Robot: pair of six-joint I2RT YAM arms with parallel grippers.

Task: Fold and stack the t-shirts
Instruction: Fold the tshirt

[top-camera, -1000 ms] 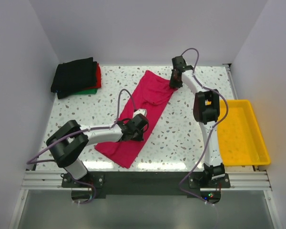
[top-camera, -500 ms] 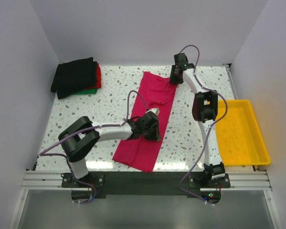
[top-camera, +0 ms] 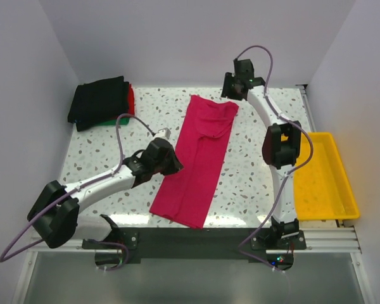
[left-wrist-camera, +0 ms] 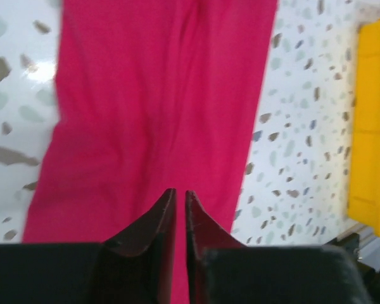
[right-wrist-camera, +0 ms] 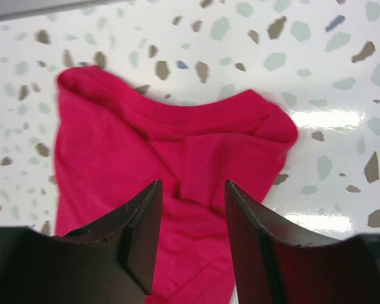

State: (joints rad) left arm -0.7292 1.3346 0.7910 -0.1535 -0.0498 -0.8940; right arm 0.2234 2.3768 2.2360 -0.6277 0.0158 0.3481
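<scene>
Left pincer [top-camera: 175, 166] shifted left across pink t-shirt [top-camera: 199, 158]; wrist view: jaws together.

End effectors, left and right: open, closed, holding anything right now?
Left end effector: closed, holding nothing.
Right end effector: open, empty, near the collar end of the magenta t-shirt.

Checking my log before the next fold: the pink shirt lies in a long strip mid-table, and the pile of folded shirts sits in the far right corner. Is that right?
Not quite. The top view shows the pile of folded shirts in the far left corner; a yellow tray lies at the right. The pink shirt does lie in a long strip mid-table.
</scene>
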